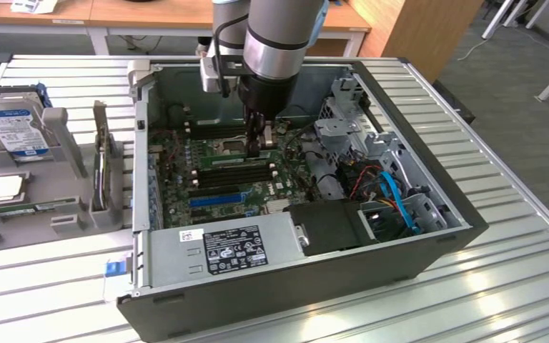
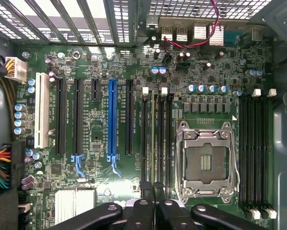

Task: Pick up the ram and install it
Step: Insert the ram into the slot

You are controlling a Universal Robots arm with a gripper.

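The ram (image 1: 225,152) is a slim green stick standing on edge in a memory slot of the motherboard (image 1: 184,193), inside the open computer case. In the wrist view the ram (image 2: 153,139) shows as a thin edge running away from the fingertips, between the black slots beside the processor socket (image 2: 205,163). My gripper (image 1: 261,145) reaches straight down into the case and is shut on the ram's top edge. The gripper (image 2: 153,194) has its dark fingers (image 2: 142,211) pressed together over that edge. Whether the stick is fully seated cannot be told.
Case walls (image 1: 141,143) and a drive cage with cables (image 1: 370,164) ring the arm. A power supply (image 1: 226,246) sits at the near end. On the exterior view's left, a grey holder (image 1: 65,221) carries a blue-and-silver hard drive (image 1: 12,128), a silver processor chip (image 1: 6,187) and another green stick (image 1: 36,209).
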